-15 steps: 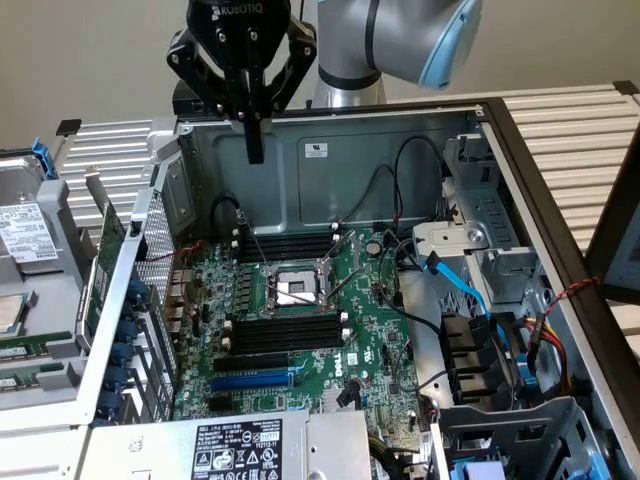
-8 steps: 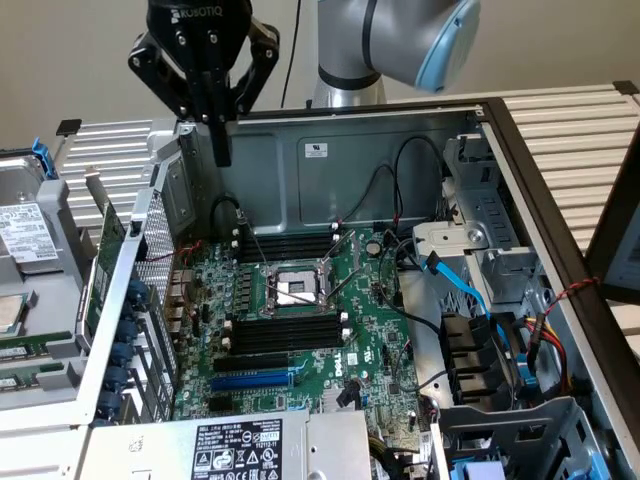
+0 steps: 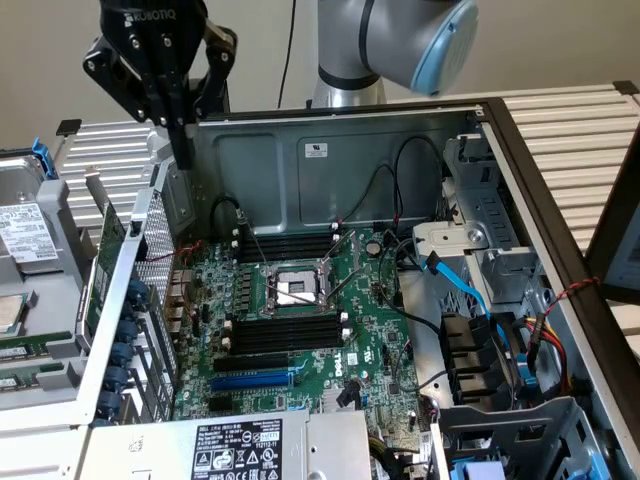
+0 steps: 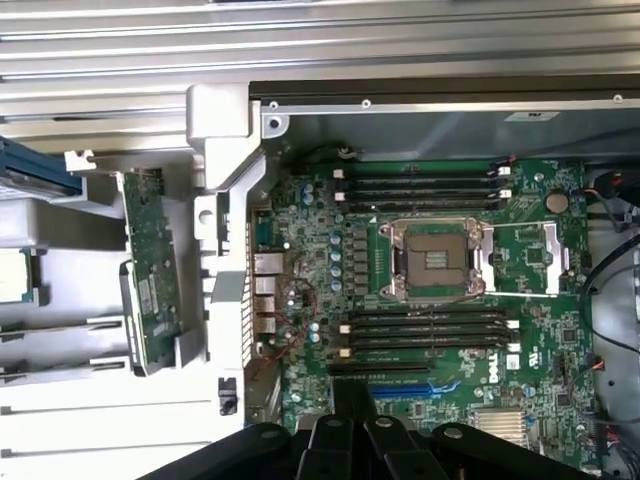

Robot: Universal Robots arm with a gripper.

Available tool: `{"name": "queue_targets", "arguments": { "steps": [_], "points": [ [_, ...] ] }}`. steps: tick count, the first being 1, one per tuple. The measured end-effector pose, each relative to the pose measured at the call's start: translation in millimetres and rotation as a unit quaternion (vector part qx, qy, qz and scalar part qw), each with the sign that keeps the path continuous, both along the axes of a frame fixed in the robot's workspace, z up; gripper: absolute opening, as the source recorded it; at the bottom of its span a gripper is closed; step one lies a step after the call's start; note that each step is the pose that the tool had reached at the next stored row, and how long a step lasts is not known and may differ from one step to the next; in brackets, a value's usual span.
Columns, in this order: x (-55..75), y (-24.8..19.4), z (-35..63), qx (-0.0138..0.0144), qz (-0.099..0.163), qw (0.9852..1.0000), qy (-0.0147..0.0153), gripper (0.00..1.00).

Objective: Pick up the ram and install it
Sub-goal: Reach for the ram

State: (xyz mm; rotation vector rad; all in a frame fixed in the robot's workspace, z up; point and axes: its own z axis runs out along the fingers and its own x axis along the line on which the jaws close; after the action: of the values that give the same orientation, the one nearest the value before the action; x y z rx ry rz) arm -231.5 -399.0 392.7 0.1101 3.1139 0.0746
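Above the case wall [image 3: 330,175], gripper [image 3: 186,150] hangs pinched shut, empty; descending so, it could topple ram [image 3: 105,262] instead of gripping.

Room is open above the motherboard [image 3: 300,300] and its black slots [image 3: 285,330]. The metal case wall [image 3: 150,255] stands between them and the ram [image 3: 108,250] on the exterior view's left. Cables [image 3: 455,278] crowd the exterior view's right.
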Motion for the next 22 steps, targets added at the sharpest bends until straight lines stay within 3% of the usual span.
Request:
{"name": "queue_targets", "arguments": {
  "steps": [12,15,19,22],
  "points": [
    [-54.2,0.0,-5.6,-0.0006,0.000,1.0000,0.0016,0.10],
    [-66.4,0.0,-7.2,-0.0012,0.000,1.0000,0.0047,0.10],
    [-80.8,0.1,-9.3,-0.0035,0.000,0.9999,0.0138,0.10],
    [-94.0,0.1,-11.5,-0.0039,0.000,0.9999,0.0144,0.10]
  ]
}}
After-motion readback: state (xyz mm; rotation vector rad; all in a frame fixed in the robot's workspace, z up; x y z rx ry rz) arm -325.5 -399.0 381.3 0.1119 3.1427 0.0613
